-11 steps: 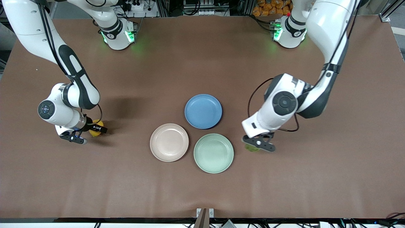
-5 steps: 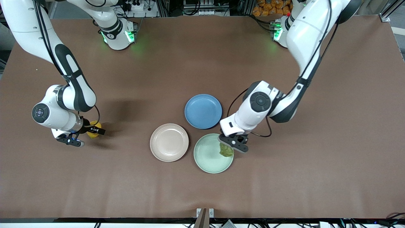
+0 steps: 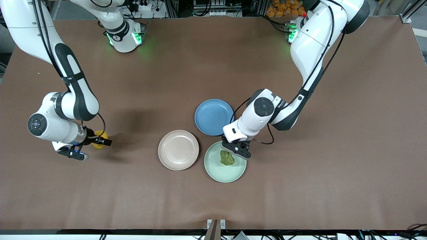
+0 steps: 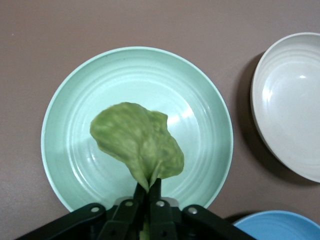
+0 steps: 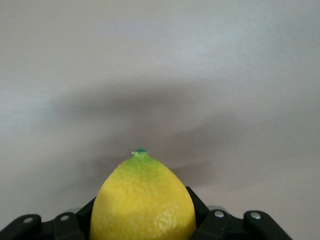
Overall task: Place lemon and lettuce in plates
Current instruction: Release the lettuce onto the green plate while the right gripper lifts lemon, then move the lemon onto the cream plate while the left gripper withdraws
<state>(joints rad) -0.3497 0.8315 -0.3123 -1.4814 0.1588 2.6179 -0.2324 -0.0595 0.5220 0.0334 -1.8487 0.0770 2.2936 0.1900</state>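
My left gripper (image 3: 233, 150) is shut on the stem of the green lettuce (image 3: 227, 158) and holds it over the mint green plate (image 3: 213, 170). In the left wrist view the lettuce (image 4: 137, 145) hangs from my pinched left gripper (image 4: 148, 186) above the mint plate (image 4: 200, 100). My right gripper (image 3: 91, 144) is shut on the yellow lemon (image 3: 99, 138) over bare table toward the right arm's end. In the right wrist view the lemon (image 5: 142, 200) fills the jaws. The pale pink-beige plate (image 3: 178, 150) stands beside the mint plate; it also shows in the left wrist view (image 4: 295, 100).
A blue plate (image 3: 213, 116) lies farther from the front camera than the other two plates, its rim close to my left gripper; it also shows in the left wrist view (image 4: 270, 226). The brown table (image 3: 333, 166) spreads around the plates.
My left gripper has carried the lettuce from beside the mint plate to over it. My right gripper has lifted a little with the lemon, drifting toward the right arm's end.
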